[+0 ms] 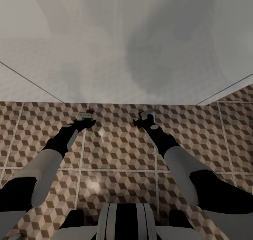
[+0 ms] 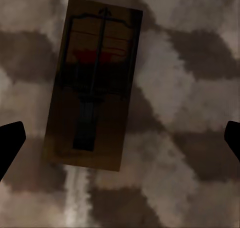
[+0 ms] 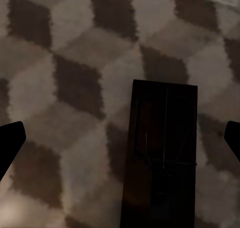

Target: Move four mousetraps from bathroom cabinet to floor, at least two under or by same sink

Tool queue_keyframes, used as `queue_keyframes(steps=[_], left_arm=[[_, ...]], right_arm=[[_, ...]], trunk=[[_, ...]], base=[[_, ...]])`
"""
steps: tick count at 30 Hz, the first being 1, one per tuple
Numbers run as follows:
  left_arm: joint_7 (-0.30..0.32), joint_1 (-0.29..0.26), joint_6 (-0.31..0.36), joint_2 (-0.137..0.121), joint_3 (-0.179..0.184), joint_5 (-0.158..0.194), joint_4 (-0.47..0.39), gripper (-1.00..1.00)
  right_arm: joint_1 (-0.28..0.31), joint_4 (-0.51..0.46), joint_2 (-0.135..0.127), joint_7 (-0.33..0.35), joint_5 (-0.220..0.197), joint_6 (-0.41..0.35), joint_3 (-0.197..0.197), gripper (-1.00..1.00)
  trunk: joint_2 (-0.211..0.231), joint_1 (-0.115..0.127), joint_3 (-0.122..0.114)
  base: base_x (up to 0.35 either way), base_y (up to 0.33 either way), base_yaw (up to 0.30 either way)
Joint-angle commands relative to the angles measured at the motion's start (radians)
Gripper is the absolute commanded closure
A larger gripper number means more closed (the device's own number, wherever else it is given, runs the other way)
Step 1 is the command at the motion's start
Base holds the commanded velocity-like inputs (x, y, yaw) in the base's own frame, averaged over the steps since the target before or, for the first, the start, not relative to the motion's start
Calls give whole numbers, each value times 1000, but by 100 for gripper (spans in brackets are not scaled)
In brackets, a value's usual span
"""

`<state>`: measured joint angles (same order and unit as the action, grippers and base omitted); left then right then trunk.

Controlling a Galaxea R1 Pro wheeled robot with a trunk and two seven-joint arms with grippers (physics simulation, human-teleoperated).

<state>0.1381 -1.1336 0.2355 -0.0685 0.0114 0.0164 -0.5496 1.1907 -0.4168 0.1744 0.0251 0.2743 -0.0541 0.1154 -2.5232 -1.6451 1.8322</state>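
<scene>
One mousetrap, a brown board with a dark wire bar and a red patch, lies flat on the cube-pattern bathroom floor between the widely spread fingers of my left gripper, which is open and touches nothing. A second mousetrap, dark in shadow, lies on the tiles under my right gripper, also open and apart from it. In the head view the left gripper and right gripper hover low over the floor, close to a white flat-fronted body that looks like the sink. A mousetrap shows just beyond the left fingertips.
The white body spans the whole upper head view, its lower edge meeting the tiles just past both grippers. Patterned tiles stretch left, right and back toward my base. Both forearms reach forward about a tile's width apart.
</scene>
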Motion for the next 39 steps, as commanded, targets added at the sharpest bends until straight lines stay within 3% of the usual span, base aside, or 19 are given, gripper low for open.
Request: queue_keyframes(steps=[1, 13, 39], left_arm=[[2, 0, 6, -1, 1, 2, -2, -100], [3, 0, 4, -1, 2, 1, -5, -100], [3, 0, 4, -1, 2, 1, -9, -100]], right_arm=[[0, -2, 0, 3, 10, -6, 0, -100], [0, -2, 0, 3, 10, -6, 0, -100], [0, -2, 0, 3, 11, -6, 0, -100]], trunk=[[0, 0, 0], [0, 0, 0], [0, 0, 0]], base=[[0, 0, 0], [-69, 0, 0], [-330, 0, 0]])
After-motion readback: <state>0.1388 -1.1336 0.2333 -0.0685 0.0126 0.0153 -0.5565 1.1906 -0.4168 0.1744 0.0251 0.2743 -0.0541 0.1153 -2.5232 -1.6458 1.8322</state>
